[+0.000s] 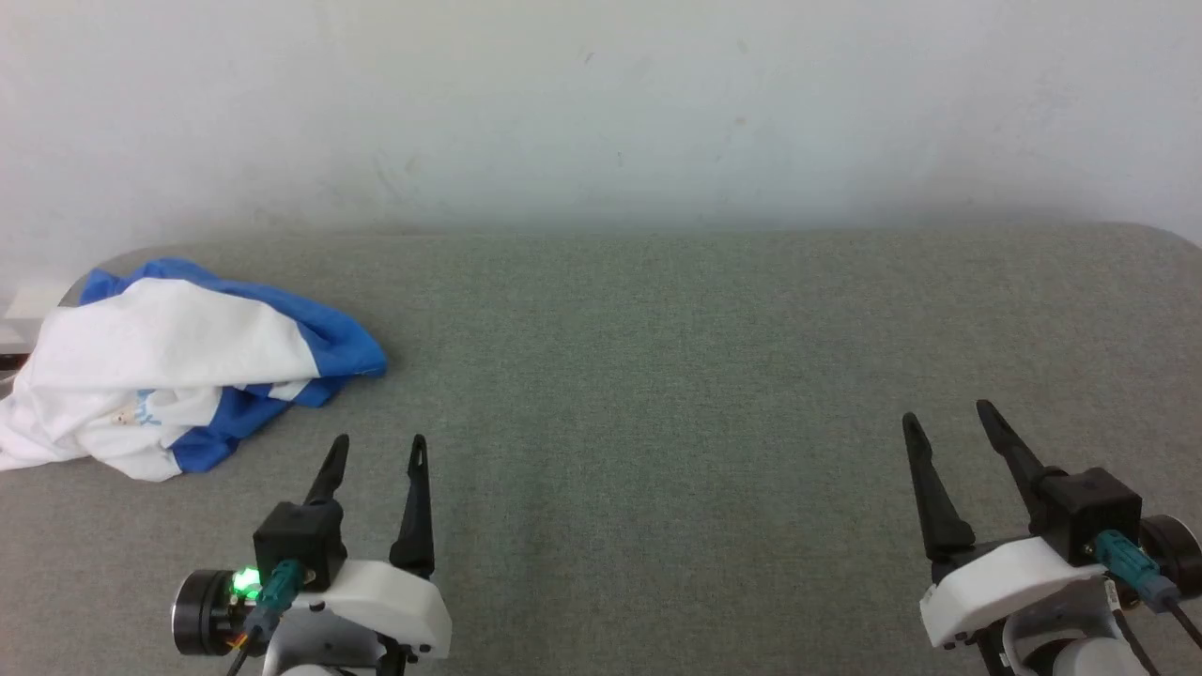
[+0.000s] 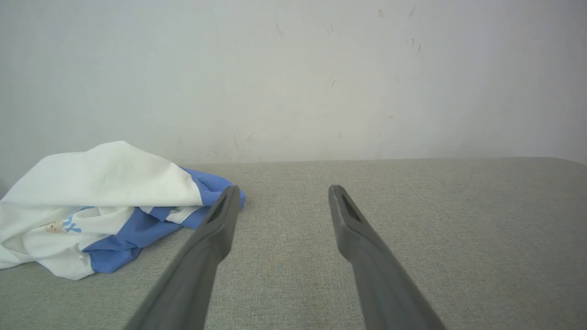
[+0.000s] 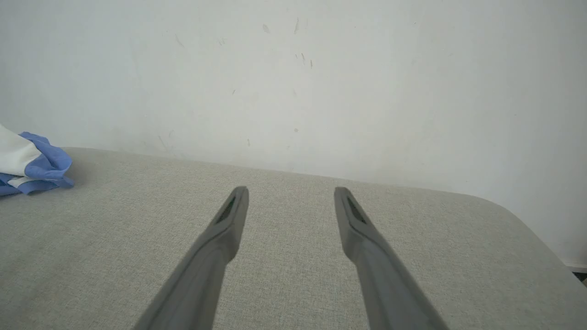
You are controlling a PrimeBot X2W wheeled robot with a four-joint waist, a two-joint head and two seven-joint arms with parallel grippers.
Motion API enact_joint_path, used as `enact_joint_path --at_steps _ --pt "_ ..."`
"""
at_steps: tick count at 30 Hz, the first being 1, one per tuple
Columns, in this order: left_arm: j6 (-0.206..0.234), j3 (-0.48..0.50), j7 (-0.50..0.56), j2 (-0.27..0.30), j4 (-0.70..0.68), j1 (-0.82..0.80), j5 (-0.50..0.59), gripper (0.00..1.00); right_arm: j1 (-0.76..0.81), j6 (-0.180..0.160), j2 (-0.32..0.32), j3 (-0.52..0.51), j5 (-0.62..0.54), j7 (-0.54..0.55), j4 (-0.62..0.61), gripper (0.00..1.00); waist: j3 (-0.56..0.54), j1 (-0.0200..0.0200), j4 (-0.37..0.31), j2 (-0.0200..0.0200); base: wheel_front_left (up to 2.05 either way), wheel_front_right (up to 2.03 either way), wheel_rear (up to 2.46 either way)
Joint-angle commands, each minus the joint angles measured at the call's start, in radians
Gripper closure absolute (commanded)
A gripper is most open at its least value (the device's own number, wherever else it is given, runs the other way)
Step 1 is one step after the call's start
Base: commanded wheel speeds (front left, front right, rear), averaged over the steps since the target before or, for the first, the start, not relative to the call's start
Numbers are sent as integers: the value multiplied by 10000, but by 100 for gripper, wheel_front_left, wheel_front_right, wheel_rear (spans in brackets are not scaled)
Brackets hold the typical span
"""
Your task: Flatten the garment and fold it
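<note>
While the shirt [image 1: 160, 366] lies bunched at the far left corner of the table [image 1: 657, 376], I hold nothing.
Its white body is heaped over the blue sleeves and spills toward the left edge; I judge it needs pulling to the middle first. My left gripper [image 1: 378, 441] hovers near it, fingers spread wide, touching nothing; my right gripper [image 1: 946, 413], equally wide and empty, hangs near the right edge, well apart.

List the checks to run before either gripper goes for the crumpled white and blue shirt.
1. Left gripper open, empty: ok.
2. Right gripper open, empty: ok.
3. White soft shirt with blue sleeves flat: not ok, crumpled.
4. Shirt wholly on the grey fabric tabletop: cannot tell, it runs to the head view's left edge.
5. Left gripper near shirt: ok.
6. Shirt's edges traceable: cannot tell, bunched.
</note>
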Motion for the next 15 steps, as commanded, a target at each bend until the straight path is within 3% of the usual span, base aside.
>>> enact_joint_path --at_steps 1,15 --pt "59 -52 -110 -2 35 34 -71 0 62 -7 12 -8 68 -114 -31 0 -8 0 53 -1 0 0 0" --pt "182 -95 -402 -3 15 174 -176 0 185 -9 18 202 98 -406 54 0 -208 0 712 -1 0 0 0"
